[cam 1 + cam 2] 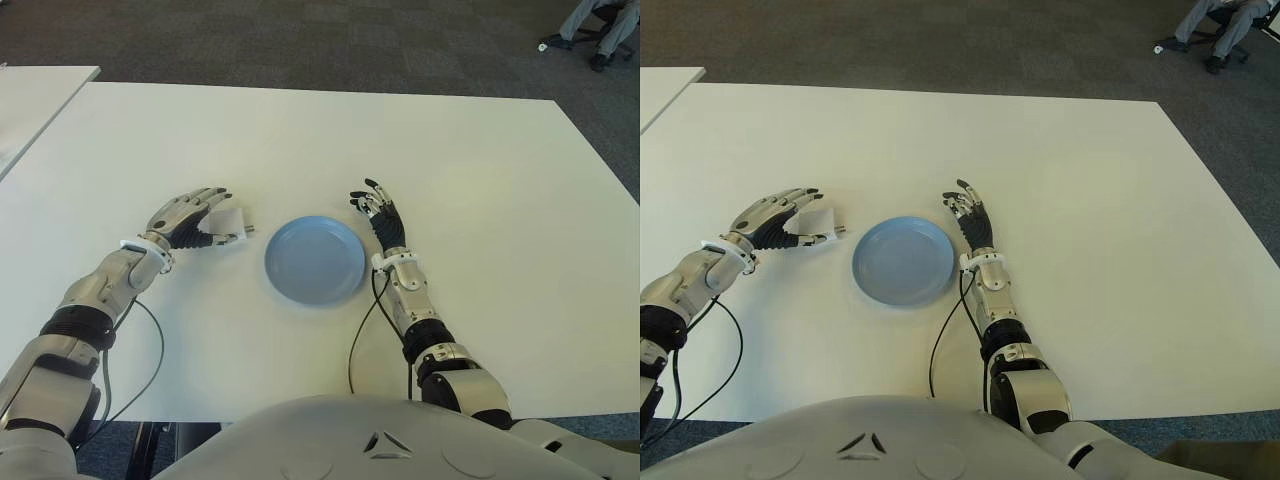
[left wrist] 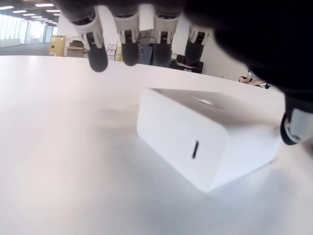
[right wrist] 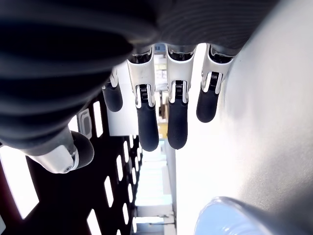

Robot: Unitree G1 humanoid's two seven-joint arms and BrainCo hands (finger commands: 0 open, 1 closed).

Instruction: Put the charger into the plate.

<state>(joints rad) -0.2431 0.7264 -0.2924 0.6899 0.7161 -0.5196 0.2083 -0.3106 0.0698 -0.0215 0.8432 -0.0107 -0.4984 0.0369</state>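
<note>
- The blue plate (image 1: 315,259) sits empty on the white counter (image 1: 480,180), and everything else is placed from it.
- The white charger (image 1: 229,224) lies flat on the counter just to the left of the plate, its prongs pointing toward the plate's rim without touching it.
- The left hand (image 1: 186,217) is on the far side of the charger from the plate, reaching around it: its fingers (image 2: 129,46) hang spread and relaxed above the block, and the thumb tip sits close beside one end. The left wrist view shows a gap between the fingers and the charger's top, so nothing is pinched.
- The right hand (image 1: 381,214) shows just to the right of the plate, level with its far rim, fingers extended and slightly apart, holding nothing.
- Cables trail from both forearms back toward the counter's near edge.
</note>
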